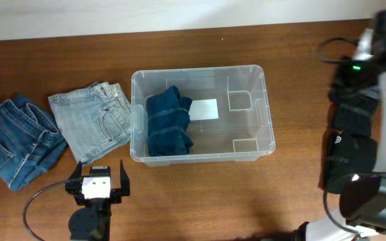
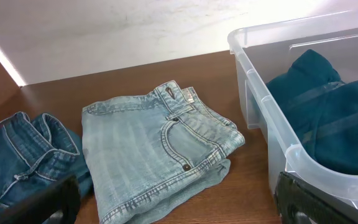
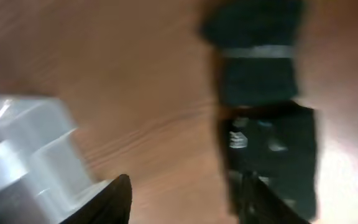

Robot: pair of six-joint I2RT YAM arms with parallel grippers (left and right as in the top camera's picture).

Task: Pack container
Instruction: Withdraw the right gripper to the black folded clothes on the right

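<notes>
The clear plastic container (image 1: 263, 100) stands mid-table with a white label (image 1: 204, 108) on its bottom. A folded dark teal garment (image 1: 169, 124) lies in its left half. In the left wrist view its near corner (image 2: 253, 68) shows with the teal garment (image 2: 328, 118) inside. My left gripper (image 1: 99, 175) (image 2: 176, 202) hovers open in front of folded light-blue jeans (image 1: 94, 122) (image 2: 154, 149), holding nothing. My right gripper (image 3: 185, 190) is blurred, its fingers apart over bare wood, between a container corner (image 3: 23, 155) and a black folded garment (image 3: 266, 124).
Darker blue jeans (image 1: 19, 137) (image 2: 17, 155) lie at the far left beside the light pair. Black clothing (image 1: 351, 127) sits right of the container under the right arm (image 1: 380, 60). The table's back edge runs along the top.
</notes>
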